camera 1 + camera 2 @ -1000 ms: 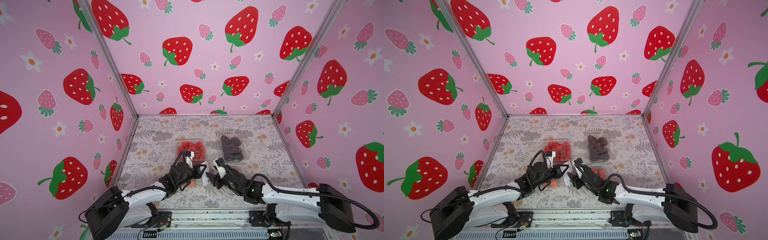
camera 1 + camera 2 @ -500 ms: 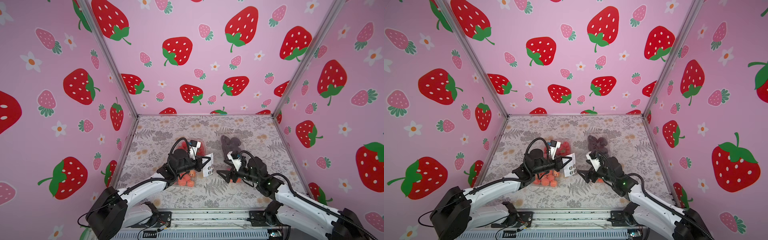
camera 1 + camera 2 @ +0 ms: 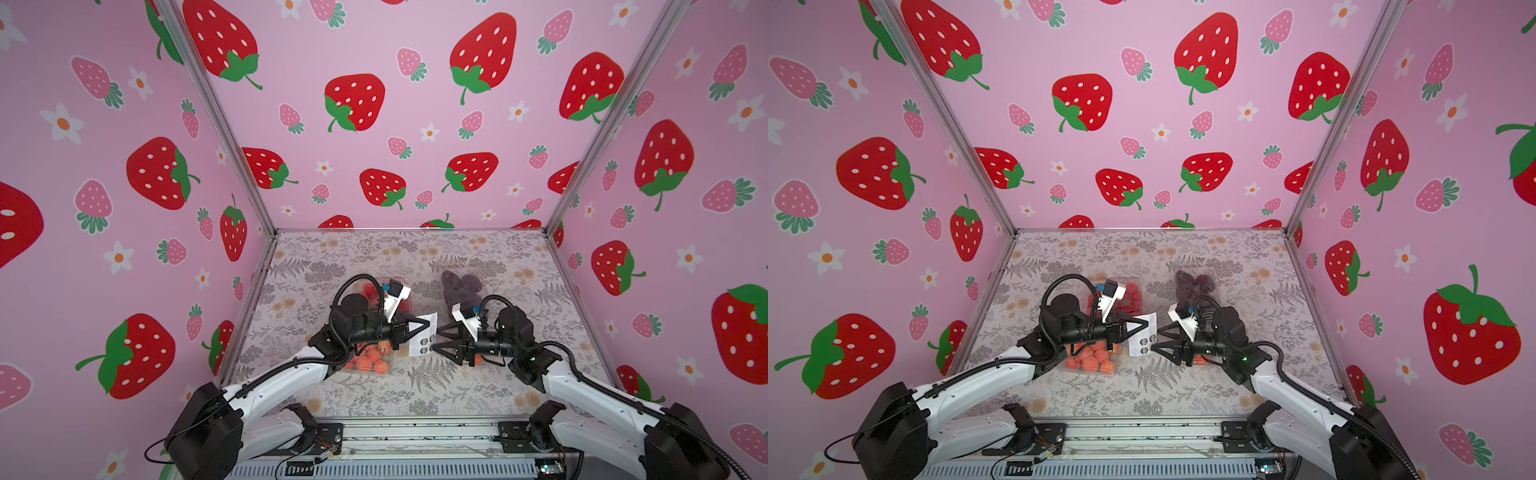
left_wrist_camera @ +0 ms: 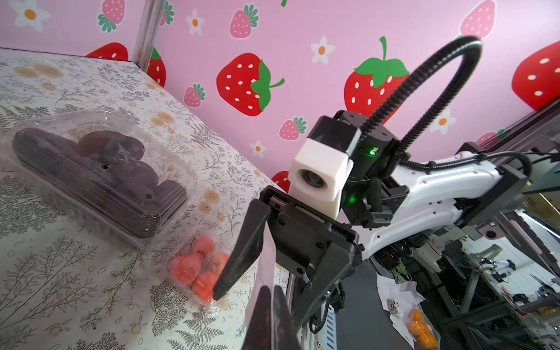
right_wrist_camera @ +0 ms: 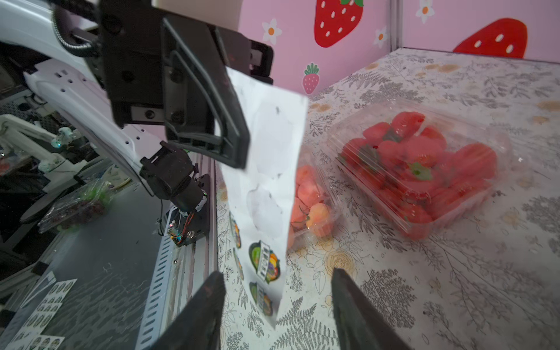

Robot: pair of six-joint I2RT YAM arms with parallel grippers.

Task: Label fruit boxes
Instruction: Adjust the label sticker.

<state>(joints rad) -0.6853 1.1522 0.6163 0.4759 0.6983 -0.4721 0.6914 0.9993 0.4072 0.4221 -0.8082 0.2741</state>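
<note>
Pinching a white sticker sheet (image 5: 269,169) at its upper part, the left gripper (image 3: 426,326) holds it upright above the middle of the floral tabletop (image 3: 374,257), jaws closed on the paper. The right gripper (image 3: 435,338) faces it with jaws apart, the sheet's sticker-bearing lower edge between its fingertips; whether they touch it cannot be told. The strawberry box (image 5: 424,169) sits just left of centre, the dark-fruit box (image 4: 100,172) just right of it. The orange-pink fruit box (image 3: 368,361) lies nearer, under the left arm, and the small orange-red fruit box (image 4: 197,266) under the right gripper.
</note>
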